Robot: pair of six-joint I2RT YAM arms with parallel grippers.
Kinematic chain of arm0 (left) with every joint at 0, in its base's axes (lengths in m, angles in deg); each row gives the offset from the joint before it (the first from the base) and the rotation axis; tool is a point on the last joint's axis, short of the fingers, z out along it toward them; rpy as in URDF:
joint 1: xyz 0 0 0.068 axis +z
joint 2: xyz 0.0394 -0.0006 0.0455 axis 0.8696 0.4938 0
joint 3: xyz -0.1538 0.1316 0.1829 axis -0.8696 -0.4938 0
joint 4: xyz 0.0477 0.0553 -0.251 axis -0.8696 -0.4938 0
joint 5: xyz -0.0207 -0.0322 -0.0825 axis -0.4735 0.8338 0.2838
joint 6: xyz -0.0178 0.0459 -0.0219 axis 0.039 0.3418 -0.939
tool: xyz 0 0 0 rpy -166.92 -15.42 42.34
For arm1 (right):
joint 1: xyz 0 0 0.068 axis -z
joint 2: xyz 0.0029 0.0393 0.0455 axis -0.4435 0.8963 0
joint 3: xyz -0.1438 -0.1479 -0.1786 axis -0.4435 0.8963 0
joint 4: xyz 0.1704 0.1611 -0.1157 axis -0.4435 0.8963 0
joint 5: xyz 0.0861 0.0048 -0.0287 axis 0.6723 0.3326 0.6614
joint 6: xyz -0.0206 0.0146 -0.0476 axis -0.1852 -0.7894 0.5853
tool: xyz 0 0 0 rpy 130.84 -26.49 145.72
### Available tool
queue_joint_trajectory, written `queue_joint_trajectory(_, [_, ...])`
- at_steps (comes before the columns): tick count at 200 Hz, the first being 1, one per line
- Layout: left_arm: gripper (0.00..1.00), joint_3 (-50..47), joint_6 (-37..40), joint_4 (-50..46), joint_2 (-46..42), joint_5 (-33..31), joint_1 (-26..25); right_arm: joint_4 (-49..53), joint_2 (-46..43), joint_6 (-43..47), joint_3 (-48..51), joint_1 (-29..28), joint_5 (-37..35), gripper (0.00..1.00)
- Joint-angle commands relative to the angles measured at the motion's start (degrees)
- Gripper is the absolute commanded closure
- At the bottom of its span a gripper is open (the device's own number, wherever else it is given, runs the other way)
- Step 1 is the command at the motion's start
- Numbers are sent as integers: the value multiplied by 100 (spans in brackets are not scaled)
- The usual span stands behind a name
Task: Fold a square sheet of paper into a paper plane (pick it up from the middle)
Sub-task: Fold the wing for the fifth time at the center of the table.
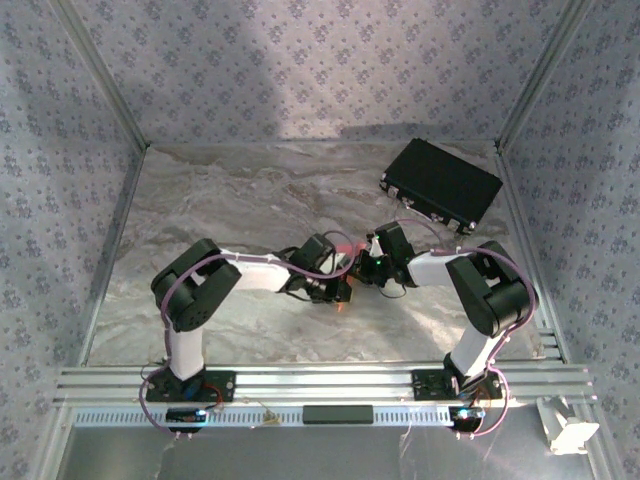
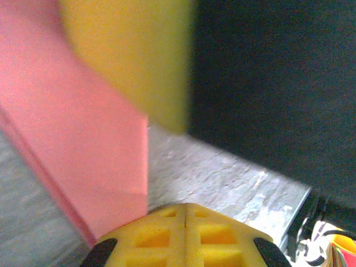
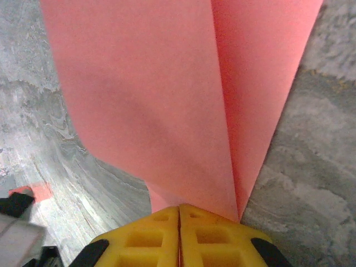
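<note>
The square sheet of paper (image 3: pixel 167 94) is salmon pink and folded along a long crease, and it rises straight out of my right gripper (image 3: pixel 179 208), which is shut on its near end. Its far end runs out of frame, so I cannot tell whether it has a plane's tip. Both grippers meet at mid-table, with a bit of pink paper (image 1: pixel 347 247) between them. My left gripper (image 2: pixel 185 207) is shut with nothing between its fingers. The paper (image 2: pixel 67 139) hangs just left of it, and a yellow finger (image 2: pixel 133 50) of the right gripper is above.
A black rectangular case (image 1: pixel 441 185) lies at the back right of the marble table (image 1: pixel 220 200). A small red patch (image 3: pixel 33 192) shows low on the left in the right wrist view. Patterned walls close in the table on three sides.
</note>
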Motion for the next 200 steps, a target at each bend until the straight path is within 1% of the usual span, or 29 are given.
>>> queue_joint_trajectory(1, [96,-245,309,-679,-116,-85,-64,769,128,77,244,13,-533,90])
queue_joint_trajectory(13, [96,-419,374,-805,-209,-69,-129,787,109,83,239,17,-551,90])
queue_joint_trajectory(37, [96,-912,207,-511,-445,59,-253,818,98,93,219,22,-555,90])
queue_joint_trajectory(71, [95,-1196,243,-590,-830,77,-315,805,90,89,245,23,-554,90])
queue_joint_trajectory(105, [95,-1277,312,-605,-1424,-59,-314,763,68,44,253,15,-521,90])
queue_joint_trajectory(117, [96,-1280,288,-545,-1715,-257,-307,742,58,16,253,11,-509,90])
queue_joint_trajectory(136, [96,-1278,191,-401,-2001,-389,-160,703,4,-26,286,1,-487,90])
queue_joint_trajectory(147, [96,-1282,101,-163,-1993,-361,-39,685,-29,-46,297,-2,-509,90])
queue_joint_trajectory(167, [95,-1023,-31,136,-1699,-210,168,684,-1,-55,281,2,-477,90])
queue_joint_trajectory(200, [94,-131,45,-193,-995,-301,204,639,52,-73,280,-2,-454,90])
